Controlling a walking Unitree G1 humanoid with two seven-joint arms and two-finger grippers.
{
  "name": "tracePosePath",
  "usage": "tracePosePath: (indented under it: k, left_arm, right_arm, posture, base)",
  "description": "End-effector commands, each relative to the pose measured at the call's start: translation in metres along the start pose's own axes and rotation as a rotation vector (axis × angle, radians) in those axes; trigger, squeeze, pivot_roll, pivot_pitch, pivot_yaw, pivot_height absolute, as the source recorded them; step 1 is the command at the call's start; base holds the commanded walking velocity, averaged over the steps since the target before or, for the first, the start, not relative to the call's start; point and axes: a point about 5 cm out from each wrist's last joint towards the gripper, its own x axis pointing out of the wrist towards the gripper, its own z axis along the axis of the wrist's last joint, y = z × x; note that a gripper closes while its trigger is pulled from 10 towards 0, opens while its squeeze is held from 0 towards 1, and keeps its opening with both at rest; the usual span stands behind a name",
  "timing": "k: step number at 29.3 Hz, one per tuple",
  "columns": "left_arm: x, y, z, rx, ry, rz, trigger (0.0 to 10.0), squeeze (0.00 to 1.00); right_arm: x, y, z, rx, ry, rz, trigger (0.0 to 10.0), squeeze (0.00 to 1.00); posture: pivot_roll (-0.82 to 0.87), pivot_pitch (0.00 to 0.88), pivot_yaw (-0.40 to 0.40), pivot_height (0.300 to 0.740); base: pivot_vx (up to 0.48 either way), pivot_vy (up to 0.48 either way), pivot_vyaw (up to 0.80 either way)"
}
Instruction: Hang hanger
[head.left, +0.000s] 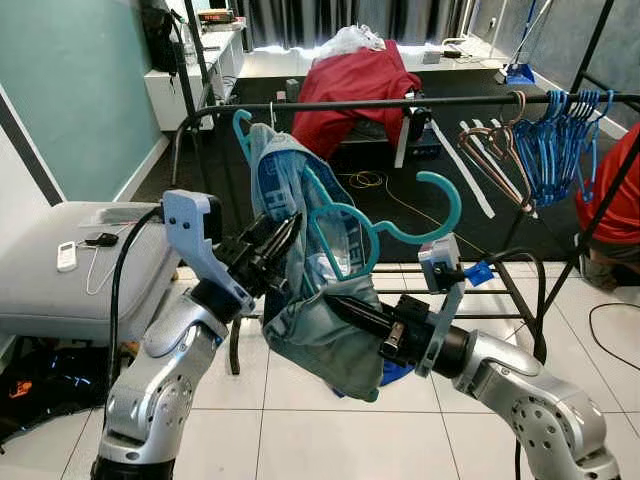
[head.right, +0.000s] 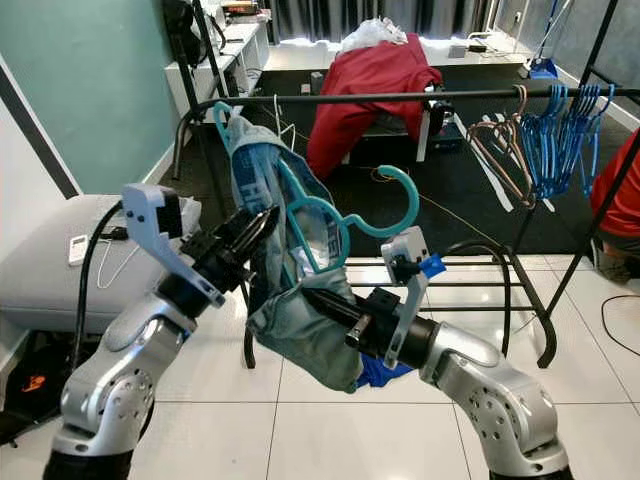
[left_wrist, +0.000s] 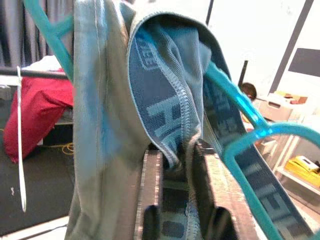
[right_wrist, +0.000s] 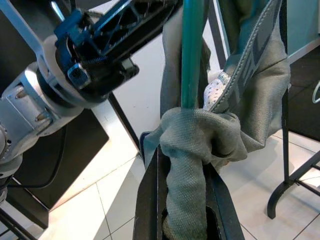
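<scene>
Head eyes look down over both arms; wrist cameras sit close, perhaps touching, the garment (left_wrist: 105, 130).

Left hand (head.left: 285, 238), right hand (head.left: 335, 303), both clamped.

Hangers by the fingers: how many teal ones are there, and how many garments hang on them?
Teal hangers: 1
Grey-blue garment: 1
Total: 2

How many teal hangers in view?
1: one hanger inside the garment, held up off the rail. Bunched blue ones excluded.
</scene>
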Motion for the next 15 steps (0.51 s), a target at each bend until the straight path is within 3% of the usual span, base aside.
tracePosePath:
  k: [1, 9, 15]
  left_arm:
    - [-0.002, 0.014, 0.003, 0.037, -0.003, 0.053, 0.0, 0.00]
    - [-0.005, 0.025, 0.009, 0.077, -0.010, 0.092, 0.0, 0.00]
    - [-0.008, 0.047, 0.021, 0.164, -0.031, 0.202, 0.0, 0.00]
  right_arm:
    - [0.002, 0.006, -0.001, -0.006, 0.010, 0.027, 0.0, 0.00]
    - [0.002, 0.006, -0.003, -0.005, 0.023, 0.024, 0.0, 0.00]
    - [-0.002, 0.001, -0.015, -0.004, 0.115, -0.019, 0.0, 0.00]
  posture:
    - [-0.08, 0.000, 0.044, 0.740]
    - [-0.08, 0.000, 0.045, 0.740]
    - [-0.08, 0.000, 0.044, 0.740]
  base:
    - [0.000, 0.000, 0.00]
    - [0.000, 0.000, 0.00]
    - [0.000, 0.000, 0.00]
